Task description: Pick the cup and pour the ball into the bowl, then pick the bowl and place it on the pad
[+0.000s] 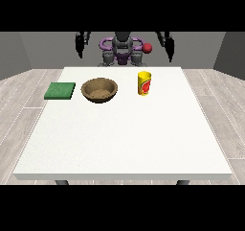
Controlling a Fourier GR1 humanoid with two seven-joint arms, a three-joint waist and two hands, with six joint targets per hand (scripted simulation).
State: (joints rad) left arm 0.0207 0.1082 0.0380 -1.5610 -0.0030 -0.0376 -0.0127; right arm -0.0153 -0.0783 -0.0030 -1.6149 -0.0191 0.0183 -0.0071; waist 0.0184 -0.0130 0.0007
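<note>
From the front, the yellow cylindrical cup with a red mark (144,83) stands upright near the white tabletop's (124,139) far edge, right of centre. The brown wooden bowl (99,90) sits just left of it, and the flat green square pad (60,90) lies by the left edge.

Both hands hang raised behind the far edge. The hand at the view's right (168,45) is nearer the cup than the hand at the view's left (81,43), and the cup lies towards the camera from it.

I cannot tell how either hand's fingers lie. A small red ball (147,48) shows beside the robot's torso, and the cup's inside is hidden.

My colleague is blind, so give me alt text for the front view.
On a white table stand a green pad, a wooden bowl and a yellow cup, in a row from the view's left to right. Behind it the robot's hands hang raised, touching nothing.
</note>
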